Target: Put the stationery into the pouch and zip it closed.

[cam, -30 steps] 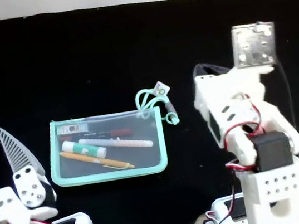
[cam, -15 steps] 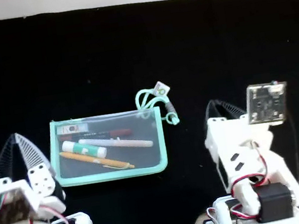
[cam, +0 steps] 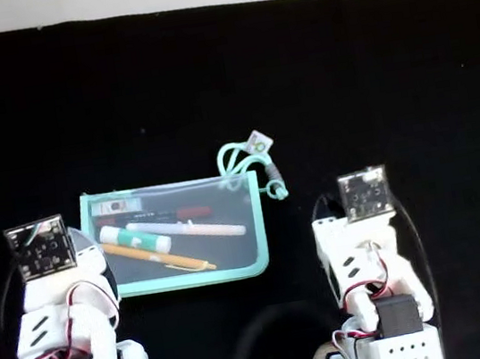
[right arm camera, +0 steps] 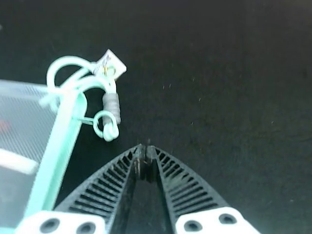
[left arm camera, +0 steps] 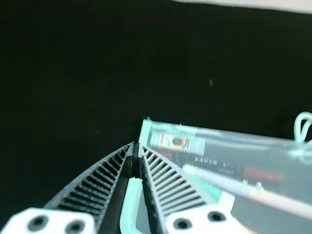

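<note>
Lying flat on the black counter (cam: 206, 76) in the high view, the mint-edged pouch (cam: 183, 281) has the stationery (cam: 136, 239) inside it. Its cord (cam: 235, 158) is curled at the far right corner. The left arm (cam: 64, 332) stands at the pouch's near left corner, and the right arm (cam: 369, 259) stands apart from its right side. From the left wrist, the left pincer (left arm camera: 135, 157) has its fingers together, empty, above the pouch's left edge. From the right wrist, the right pincer (right arm camera: 144, 157) is likewise closed on nothing, over the counter just beside the cord's loop.
</note>
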Tool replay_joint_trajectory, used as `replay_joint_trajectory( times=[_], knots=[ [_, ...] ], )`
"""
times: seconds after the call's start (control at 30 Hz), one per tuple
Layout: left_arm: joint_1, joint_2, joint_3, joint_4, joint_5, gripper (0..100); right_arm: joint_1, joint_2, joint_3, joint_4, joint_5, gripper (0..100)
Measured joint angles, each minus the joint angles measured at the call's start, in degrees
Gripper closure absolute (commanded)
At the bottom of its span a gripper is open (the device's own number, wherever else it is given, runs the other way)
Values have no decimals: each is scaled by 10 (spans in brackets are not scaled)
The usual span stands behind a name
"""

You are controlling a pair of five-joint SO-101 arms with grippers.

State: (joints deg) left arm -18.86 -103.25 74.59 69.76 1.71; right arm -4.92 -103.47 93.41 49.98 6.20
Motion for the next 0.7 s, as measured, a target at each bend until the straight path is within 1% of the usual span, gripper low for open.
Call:
replay_joint_trajectory(
  times=[0.2, 0.37, 0.57, 0.7],
  knots=[
    [0, 0, 24, 0, 0, 991, 0, -7, 25, 2, 0, 971],
    [0, 0, 25, 0, 0, 990, -13, -7, 26, 63, 1, 971],
    [0, 0, 89, 0, 0, 990, -16, -7, 26, 88, 1, 971],
    [0, 0, 105, 0, 0, 990, -16, -7, 26, 91, 1, 971]
  ],
)
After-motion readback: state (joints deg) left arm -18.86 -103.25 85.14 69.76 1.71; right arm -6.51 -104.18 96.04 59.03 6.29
